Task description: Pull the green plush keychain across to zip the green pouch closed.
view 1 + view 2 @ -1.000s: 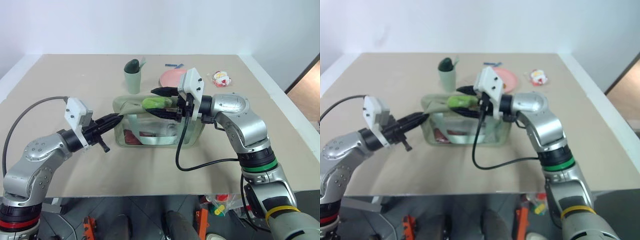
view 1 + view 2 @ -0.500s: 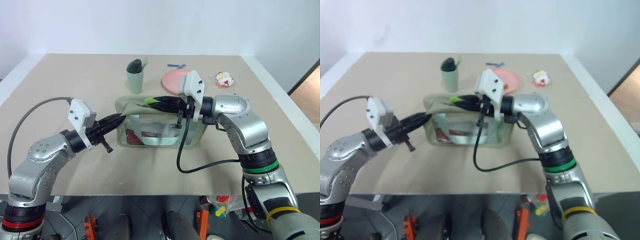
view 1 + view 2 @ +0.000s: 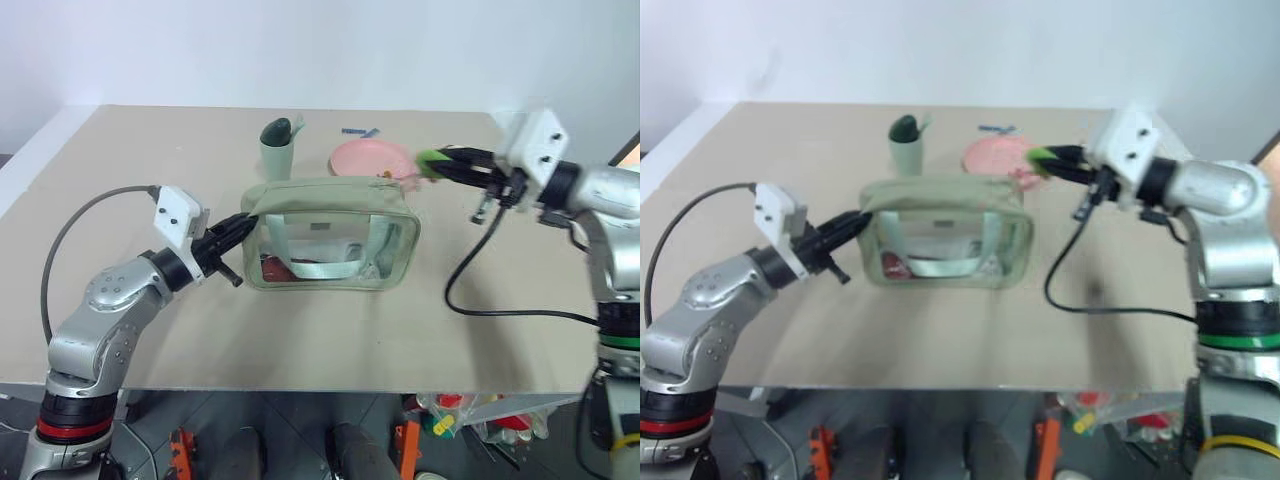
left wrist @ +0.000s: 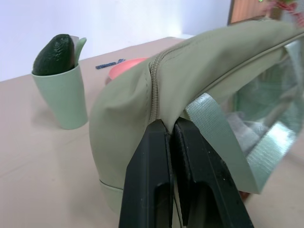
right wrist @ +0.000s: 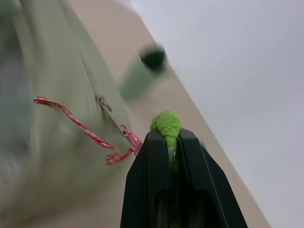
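My left gripper (image 3: 243,218) is pinching the end of the green pouch (image 3: 335,235), which sits mid-tabletop (image 3: 330,340). From my left wrist I can see the zip teeth (image 4: 154,78) running shut right above my black fingers (image 4: 151,161). My right gripper (image 3: 447,158) is off to the pouch's right, clamped on the green plush keychain (image 3: 430,160). From the right wrist, a red-and-white cord (image 5: 90,135) and a metal clasp (image 5: 110,115) hang at the zip's end. Behind the pouch stand a pale green cup (image 3: 276,155) and a pink plate (image 3: 365,158).

no text, label or number can be read — nothing legible on anything here.
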You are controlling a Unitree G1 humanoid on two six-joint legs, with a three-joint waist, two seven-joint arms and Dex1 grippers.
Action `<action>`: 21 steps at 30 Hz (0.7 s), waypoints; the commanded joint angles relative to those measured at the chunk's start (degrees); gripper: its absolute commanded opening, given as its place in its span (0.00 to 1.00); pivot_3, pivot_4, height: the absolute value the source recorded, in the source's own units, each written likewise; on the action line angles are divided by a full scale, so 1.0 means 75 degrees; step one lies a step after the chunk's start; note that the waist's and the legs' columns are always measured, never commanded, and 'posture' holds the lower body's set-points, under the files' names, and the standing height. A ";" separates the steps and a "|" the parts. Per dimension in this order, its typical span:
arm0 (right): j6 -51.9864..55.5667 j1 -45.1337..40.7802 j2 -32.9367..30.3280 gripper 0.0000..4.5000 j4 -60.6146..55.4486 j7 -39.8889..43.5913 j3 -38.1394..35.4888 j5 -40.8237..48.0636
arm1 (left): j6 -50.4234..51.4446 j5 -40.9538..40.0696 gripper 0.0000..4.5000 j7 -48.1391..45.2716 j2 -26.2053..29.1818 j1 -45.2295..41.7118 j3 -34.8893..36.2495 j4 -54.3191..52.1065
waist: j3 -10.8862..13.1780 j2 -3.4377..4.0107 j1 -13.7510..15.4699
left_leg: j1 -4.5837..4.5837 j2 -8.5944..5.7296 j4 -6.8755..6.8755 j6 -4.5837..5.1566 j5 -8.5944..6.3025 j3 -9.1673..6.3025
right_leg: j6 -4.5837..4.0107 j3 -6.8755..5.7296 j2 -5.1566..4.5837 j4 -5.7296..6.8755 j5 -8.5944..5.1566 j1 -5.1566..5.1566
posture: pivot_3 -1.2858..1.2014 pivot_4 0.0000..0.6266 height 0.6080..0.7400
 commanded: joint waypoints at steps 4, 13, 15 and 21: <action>0.0244 0.1080 -0.0651 0.01 -0.0467 -0.0461 -0.0396 -0.0510 | 0.0074 0.0186 0.00 0.0278 -0.0105 0.0005 -0.0147 -0.0317 | 0.0000 0.0000 -0.0058 | 0.0004 0.0001 0.0001 0.0000 0.0001 -0.0005 | 0.0002 0.0000 0.0005 0.0004 0.0002 0.0002 | 0.52 0.24 1.00; 0.0399 0.2049 0.0657 0.01 -0.0967 -0.1387 0.1296 -0.1627 | 0.0125 0.0389 0.00 0.0478 -0.0288 -0.0162 -0.0388 -0.0347 | -0.0001 0.0000 -0.0087 | 0.0010 -0.0002 0.0014 -0.0002 0.0008 -0.0006 | 0.0014 0.0010 0.0011 0.0006 0.0017 0.0010 | 0.52 0.24 1.00; 0.0026 0.1989 0.0800 0.01 -0.0516 -0.1559 0.1590 -0.1999 | 0.0122 0.0435 0.00 0.0486 -0.0281 -0.0188 -0.0408 -0.0340 | -0.0002 -0.0003 -0.0087 | 0.0009 -0.0005 0.0018 -0.0002 0.0009 -0.0002 | 0.0017 0.0013 0.0007 0.0006 0.0019 0.0012 | 0.52 0.24 1.00; -0.0888 0.1731 0.0945 0.01 0.0370 -0.1718 0.1794 -0.2372 | 0.0225 0.0531 0.00 0.0486 -0.0189 -0.0217 -0.0422 -0.0349 | -0.0003 -0.0004 -0.0087 | 0.0011 -0.0005 0.0024 -0.0002 0.0010 0.0001 | 0.0016 0.0016 0.0008 0.0005 0.0022 0.0015 | 0.52 0.24 1.00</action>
